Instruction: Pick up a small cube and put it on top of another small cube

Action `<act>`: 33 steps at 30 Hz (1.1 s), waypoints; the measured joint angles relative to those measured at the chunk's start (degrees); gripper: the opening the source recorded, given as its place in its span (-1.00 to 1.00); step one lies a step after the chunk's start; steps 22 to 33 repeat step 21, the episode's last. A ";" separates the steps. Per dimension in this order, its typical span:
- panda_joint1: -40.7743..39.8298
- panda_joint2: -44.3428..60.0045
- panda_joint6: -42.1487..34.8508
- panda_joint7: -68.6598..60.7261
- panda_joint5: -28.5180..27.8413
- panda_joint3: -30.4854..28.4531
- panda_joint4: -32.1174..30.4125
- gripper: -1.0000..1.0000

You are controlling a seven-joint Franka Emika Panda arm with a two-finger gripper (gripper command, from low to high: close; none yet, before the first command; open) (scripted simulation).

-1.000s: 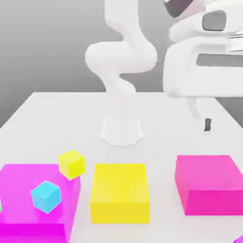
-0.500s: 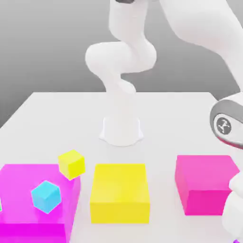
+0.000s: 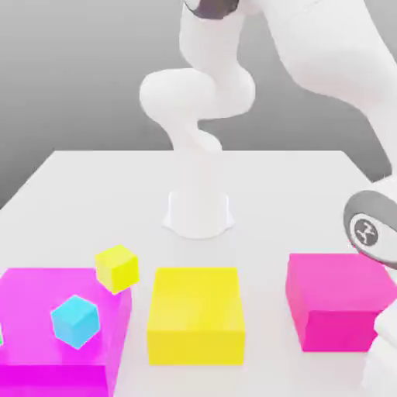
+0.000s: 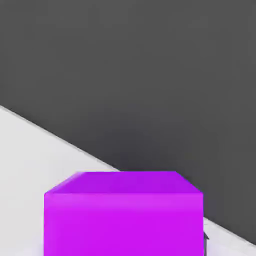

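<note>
The arm [image 3: 364, 116] has swung down to the exterior view's lower right, past the pink block [image 3: 337, 298]. The hand view shows a purple cube [image 4: 123, 212] close up on the white table [image 4: 30, 150]. Jaws open about the cube's width; whether they hold the cube cannot be told. Yellow cube [image 3: 117, 268] and cyan cube [image 3: 76, 319] sit at the magenta block [image 3: 39, 302].

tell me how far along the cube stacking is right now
Done: the arm is lowered at the exterior view's right edge, and the hand view has a purple cube right in front of the camera. In hand: the gripper is open, apparently around that cube, though the contact isn't visible. Left: lifting it and setting it on another small cube, such as the yellow cube or cyan cube.
</note>
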 joint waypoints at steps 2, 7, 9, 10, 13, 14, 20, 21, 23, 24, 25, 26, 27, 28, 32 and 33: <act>-2.61 -3.46 -0.99 0.67 1.18 -2.18 -2.37 -1.00; -9.14 -12.19 -3.17 2.50 4.20 -7.90 -8.56 -1.00; -11.74 -15.88 -4.06 3.24 5.55 -10.43 -11.19 -1.00; -13.07 -17.79 -4.54 3.63 6.21 -11.74 -12.54 -1.00; -20.77 -24.23 -6.28 4.99 8.50 -16.03 -16.92 -1.00; -24.78 -26.27 -6.42 5.59 9.47 -17.46 -18.72 -1.00; -32.84 -23.30 0.00 5.88 10.69 -12.91 -22.10 1.00; -32.77 -23.30 0.00 5.88 10.69 -12.91 -22.10 1.00; -32.77 -23.30 0.00 5.88 10.69 -12.91 -22.10 1.00; -32.77 -23.30 0.00 5.88 10.69 -12.91 -22.10 1.00; -32.77 -23.30 0.00 5.88 10.69 -12.91 -22.10 1.00; -32.77 -23.30 0.00 5.88 10.69 -12.91 -22.10 1.00; -32.77 -23.30 0.00 5.88 10.69 -12.91 -22.10 1.00; -32.77 -23.30 0.00 5.88 10.69 -12.91 -22.10 1.00; -32.77 -23.30 0.00 5.88 10.69 -12.91 -22.10 1.00; -32.77 -23.30 0.00 5.88 10.69 -12.91 -22.10 1.00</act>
